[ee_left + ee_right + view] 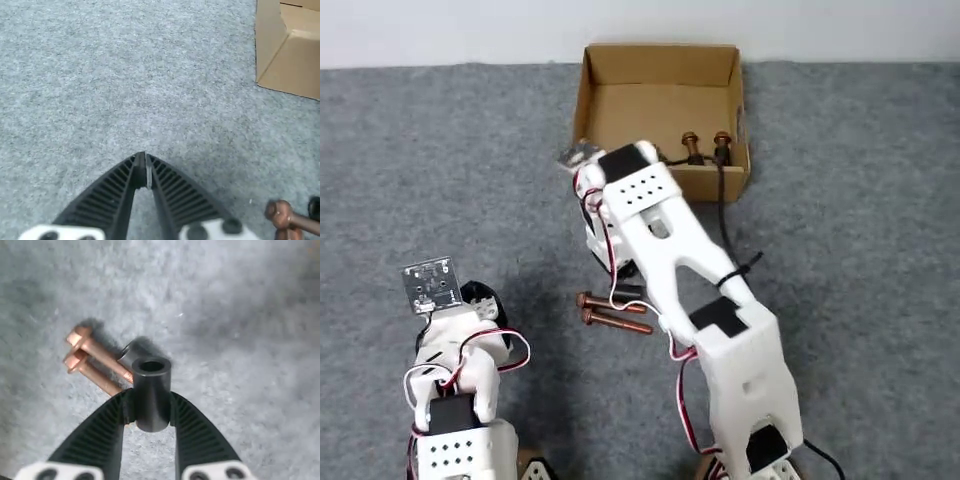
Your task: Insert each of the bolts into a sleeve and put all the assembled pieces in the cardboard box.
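Note:
My right gripper (150, 402) is shut on a black sleeve (151, 385), held upright above the carpet with its open bore facing the camera. Beneath it lie two copper bolts (92, 352) side by side, also seen as the bolts (613, 312) beside the right arm in the high view. A second black sleeve (130, 355) rests against their shafts. The cardboard box (620, 100) stands at the back, with two assembled pieces (706, 146) upright along its front wall. My left gripper (142, 167) is shut on nothing, low over bare carpet at the front left.
Grey carpet covers the whole table. A corner of the cardboard box (287, 55) and two bolt heads (280, 212) appear in the left wrist view. The right arm (690, 270) stretches diagonally over the middle. Open carpet lies left and right of the box.

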Controlling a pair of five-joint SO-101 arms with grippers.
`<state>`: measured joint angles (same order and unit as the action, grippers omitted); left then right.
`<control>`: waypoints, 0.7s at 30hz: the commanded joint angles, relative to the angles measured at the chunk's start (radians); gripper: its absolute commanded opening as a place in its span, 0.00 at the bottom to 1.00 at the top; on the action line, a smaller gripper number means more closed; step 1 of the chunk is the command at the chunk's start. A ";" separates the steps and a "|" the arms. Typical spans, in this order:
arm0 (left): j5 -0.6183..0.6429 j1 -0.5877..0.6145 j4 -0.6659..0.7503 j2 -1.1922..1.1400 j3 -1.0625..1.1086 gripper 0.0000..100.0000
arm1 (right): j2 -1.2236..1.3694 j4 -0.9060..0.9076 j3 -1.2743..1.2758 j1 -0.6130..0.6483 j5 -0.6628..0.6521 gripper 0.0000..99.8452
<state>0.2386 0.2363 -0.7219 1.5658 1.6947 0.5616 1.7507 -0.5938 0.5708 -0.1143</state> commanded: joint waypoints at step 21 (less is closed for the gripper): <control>0.069 -0.339 -0.275 -0.038 -0.295 0.01 | -1.075 0.016 0.887 -0.421 0.098 0.01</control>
<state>0.2984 -0.0875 -0.9858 1.5597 1.4538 -0.3897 1.7538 0.2409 0.2148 -0.0284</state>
